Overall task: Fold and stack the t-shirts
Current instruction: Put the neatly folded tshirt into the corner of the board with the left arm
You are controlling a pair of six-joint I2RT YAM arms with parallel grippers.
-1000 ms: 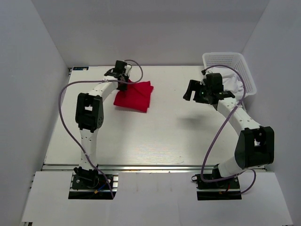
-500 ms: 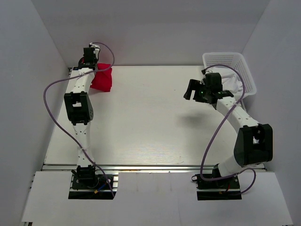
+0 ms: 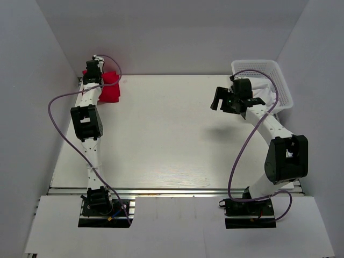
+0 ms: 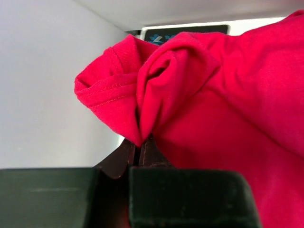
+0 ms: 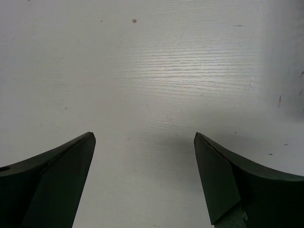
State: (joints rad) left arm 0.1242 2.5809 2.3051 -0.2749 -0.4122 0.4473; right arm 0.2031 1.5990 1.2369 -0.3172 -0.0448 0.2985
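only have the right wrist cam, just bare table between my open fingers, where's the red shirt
Observer: The red t-shirt is bunched up at the far left corner of the table.
Operator: anything holding it
Observer: Yes, the left fingers are closed on a fold of its fabric.
Operator: and where am i compared to the basket
Observer: The right fingers hang above the table, just left of the white basket in the far right corner.
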